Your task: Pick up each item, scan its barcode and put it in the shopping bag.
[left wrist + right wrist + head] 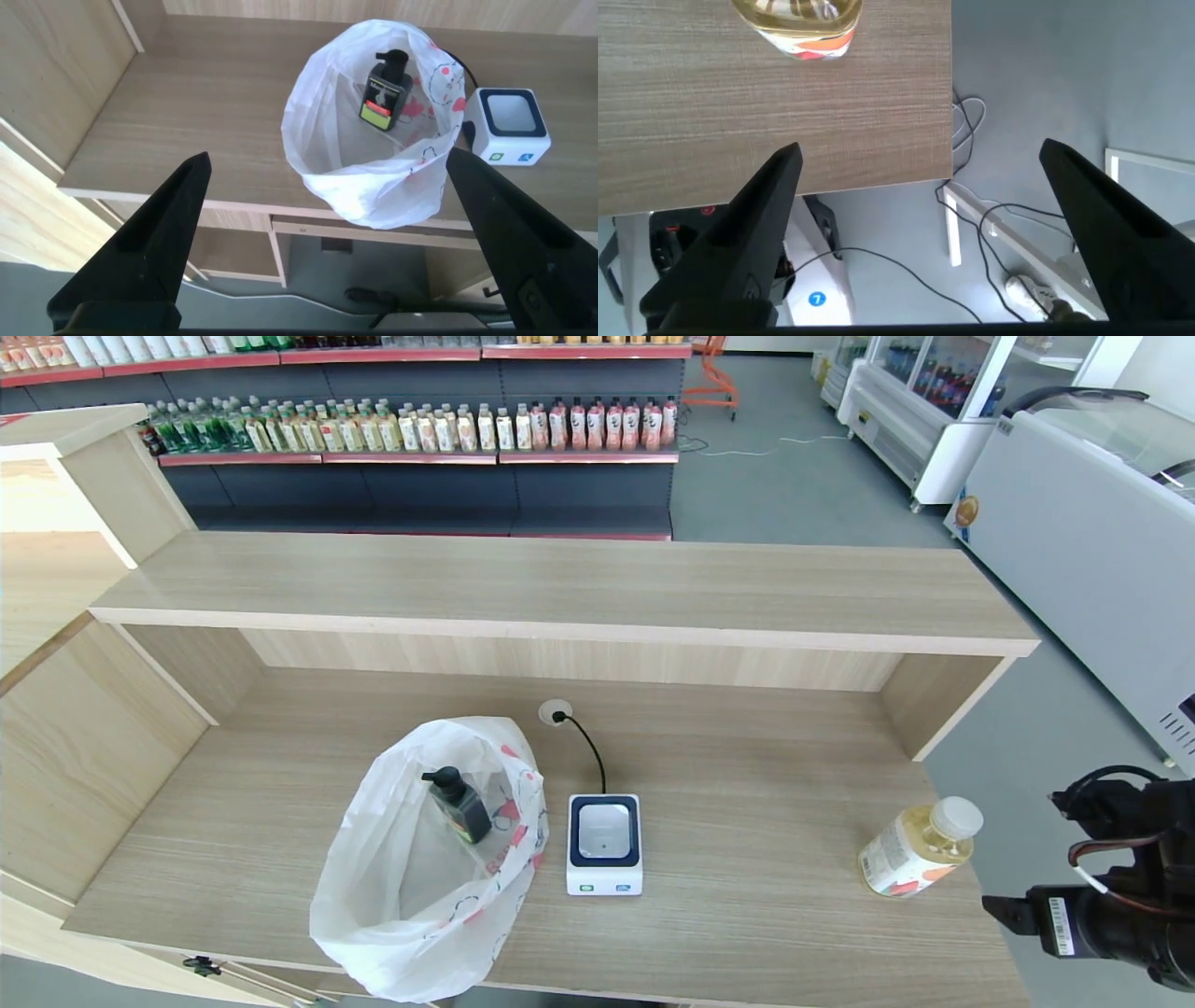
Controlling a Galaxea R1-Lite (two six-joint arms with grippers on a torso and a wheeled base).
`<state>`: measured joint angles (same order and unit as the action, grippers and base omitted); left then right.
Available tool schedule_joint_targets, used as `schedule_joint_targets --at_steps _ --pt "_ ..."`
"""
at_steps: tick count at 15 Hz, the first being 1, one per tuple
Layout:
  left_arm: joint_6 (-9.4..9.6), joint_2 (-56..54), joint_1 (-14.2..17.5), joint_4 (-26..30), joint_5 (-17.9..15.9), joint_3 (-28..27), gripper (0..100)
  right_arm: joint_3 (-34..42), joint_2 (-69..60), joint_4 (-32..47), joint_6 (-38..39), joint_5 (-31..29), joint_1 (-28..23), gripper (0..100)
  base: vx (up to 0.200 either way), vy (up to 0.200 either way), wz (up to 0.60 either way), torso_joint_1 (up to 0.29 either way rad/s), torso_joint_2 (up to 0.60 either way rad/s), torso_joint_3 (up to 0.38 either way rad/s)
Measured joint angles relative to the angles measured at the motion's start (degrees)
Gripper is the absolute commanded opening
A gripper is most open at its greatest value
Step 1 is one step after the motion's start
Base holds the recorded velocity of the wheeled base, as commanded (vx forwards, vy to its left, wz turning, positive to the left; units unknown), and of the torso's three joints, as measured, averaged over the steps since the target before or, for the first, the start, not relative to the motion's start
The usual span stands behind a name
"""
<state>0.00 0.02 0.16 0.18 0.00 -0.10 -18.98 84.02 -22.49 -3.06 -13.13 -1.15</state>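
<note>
Shop surface (766, 784): pump bottle (457, 805) sits in the shopping bag (411, 905), left of the scanner (604, 845). Next, we judge, the drink bottle (920, 849) lying at right; our right end effector (920, 154), spread wide nearby, must close on it.

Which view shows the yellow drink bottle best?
Head view: the whole drink bottle, white cap to label, sits on the counter near its right edge. The right wrist view catches a cropped part of it at the frame edge.
</note>
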Motion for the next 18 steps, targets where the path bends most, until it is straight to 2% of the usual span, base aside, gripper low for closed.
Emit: schedule_joint_targets --at_steps 5,8,11,15,18 --pt "0.00 0.00 0.00 0.00 0.00 0.00 100 2.28 10.63 -15.54 -0.20 -1.56 -0.30 100 0.000 0.000 0.00 0.000 0.00 0.000" --pt "0.00 0.00 0.00 -0.02 0.00 0.00 100 3.00 16.70 -23.80 -0.13 0.66 0.93 100 0.000 0.000 0.00 0.000 0.00 0.000" --pt "0.00 0.00 0.00 0.00 0.00 0.00 100 3.16 21.16 -26.99 -0.06 3.58 1.85 100 0.000 0.000 0.00 0.000 0.00 0.000" --pt "0.00 0.00 0.00 0.00 0.00 0.00 100 3.25 27.26 -37.23 0.00 3.63 2.72 100 0.000 0.000 0.00 0.000 0.00 0.000" --pt "0.00 0.00 0.00 0.00 0.00 0.00 100 3.24 31.03 -41.20 0.05 3.66 4.80 100 0.000 0.000 0.00 0.000 0.00 0.000"
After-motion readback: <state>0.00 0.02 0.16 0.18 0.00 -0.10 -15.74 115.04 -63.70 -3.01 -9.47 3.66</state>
